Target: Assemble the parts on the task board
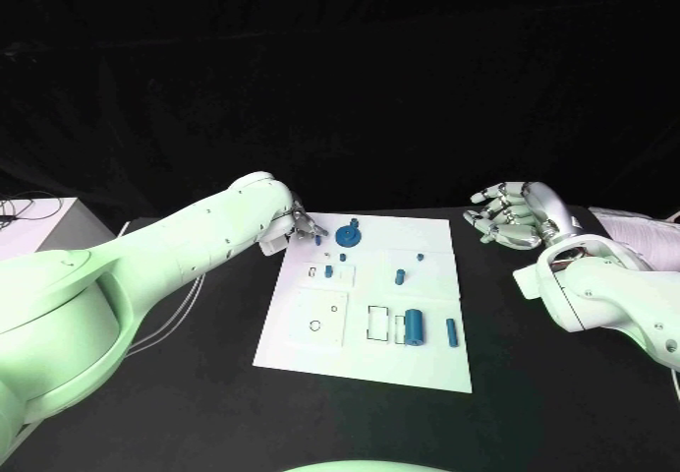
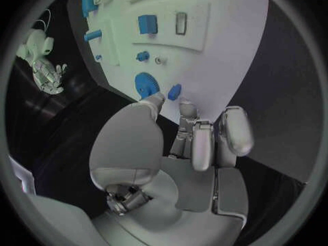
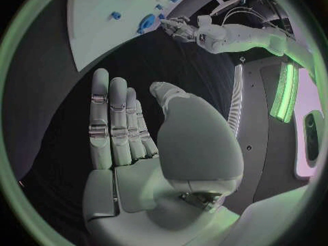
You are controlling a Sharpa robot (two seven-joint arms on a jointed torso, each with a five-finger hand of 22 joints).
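The left hand (image 1: 288, 228) reaches over the far left corner of the board (image 1: 425, 369), its fingertips (image 2: 186, 107) at a small blue part (image 2: 174, 91) beside a blue disc (image 1: 350, 236); whether it grips that part cannot be told. The right hand (image 1: 517, 218) hovers over the black table (image 1: 170, 413) off the board's far right corner, fingers loosely curled and close together, holding nothing. Further parts sit on the board: a large cylinder (image 1: 414, 326) near its front edge, with a thin pin (image 1: 452, 332) just beside it.

Left hand (image 1: 294, 228) at task board's (image 1: 425, 369) far-left corner; right hand (image 1: 517, 218) beside it.
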